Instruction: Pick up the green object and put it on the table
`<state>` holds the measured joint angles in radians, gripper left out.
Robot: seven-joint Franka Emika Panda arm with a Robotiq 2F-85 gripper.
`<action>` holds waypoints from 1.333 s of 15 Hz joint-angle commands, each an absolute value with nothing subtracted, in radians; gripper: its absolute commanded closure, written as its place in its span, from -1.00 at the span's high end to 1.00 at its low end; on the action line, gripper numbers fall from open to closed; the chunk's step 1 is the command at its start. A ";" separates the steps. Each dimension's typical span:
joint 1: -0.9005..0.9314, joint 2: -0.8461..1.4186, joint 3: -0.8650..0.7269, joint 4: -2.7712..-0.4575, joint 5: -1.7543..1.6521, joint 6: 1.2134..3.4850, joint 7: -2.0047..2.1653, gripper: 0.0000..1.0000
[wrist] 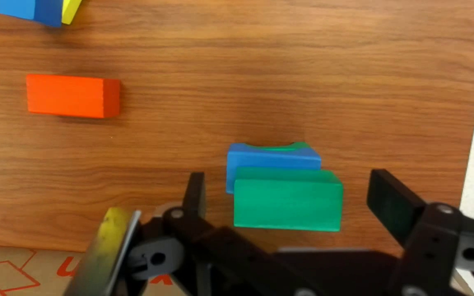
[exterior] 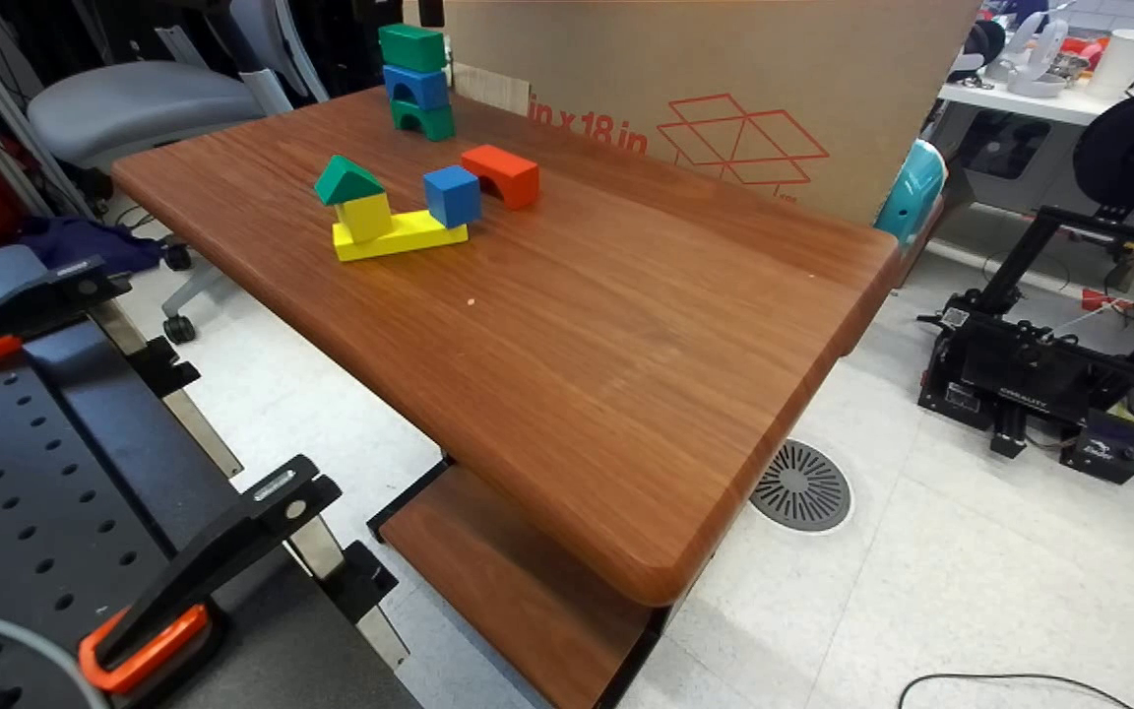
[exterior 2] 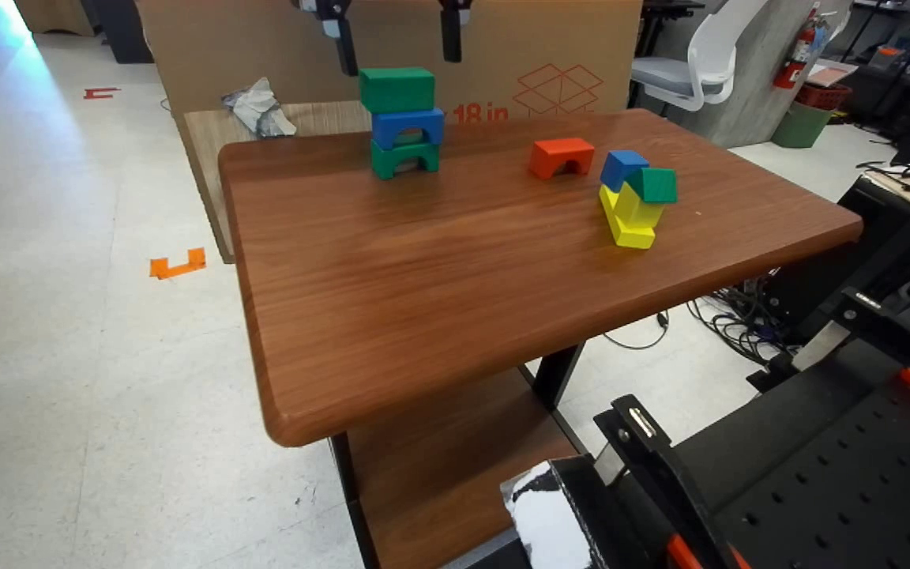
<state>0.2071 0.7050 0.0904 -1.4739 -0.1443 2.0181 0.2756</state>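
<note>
The green block (exterior: 411,48) is the top piece of a stack. It shows in both exterior views (exterior 2: 397,90) and in the wrist view (wrist: 288,204). It rests on a blue arch (exterior 2: 423,120), which stands on a green arch (exterior 2: 382,161) on the brown wood-grain table (exterior 2: 392,269). My gripper (exterior 2: 400,65) is open and empty just above the stack. In the wrist view its fingers (wrist: 287,174) stand left and right of the green block, with a gap on each side. The lower arch is mostly hidden in the wrist view.
An orange-red arch (exterior: 503,177) lies near the stack. Beyond it a blue cube (exterior: 452,196) and a yellow cube (exterior: 364,218) sit on a long yellow block (exterior: 405,238); a green pointed piece (exterior: 346,181) tops the yellow cube. A cardboard box (exterior: 626,59) stands along the table's edge.
</note>
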 commanded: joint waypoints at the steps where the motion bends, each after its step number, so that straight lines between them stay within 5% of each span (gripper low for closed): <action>1: 0.237 0.754 0.062 -1.392 -0.139 1.958 0.273 1.00; 8: 0.255 0.801 0.048 -1.332 -0.150 1.886 0.273 1.00; 9: 0.255 0.804 0.046 -1.327 -0.151 1.882 0.271 0.73; 10: 0.256 0.804 0.043 -1.320 -0.152 1.878 0.271 0.72; 11: 0.258 0.805 0.041 -1.314 -0.154 1.876 0.272 0.35; 14: 0.259 0.797 0.040 -1.308 -0.158 1.873 0.261 -0.16; 20: 0.250 0.718 0.053 -1.403 -0.156 1.898 0.207 -0.16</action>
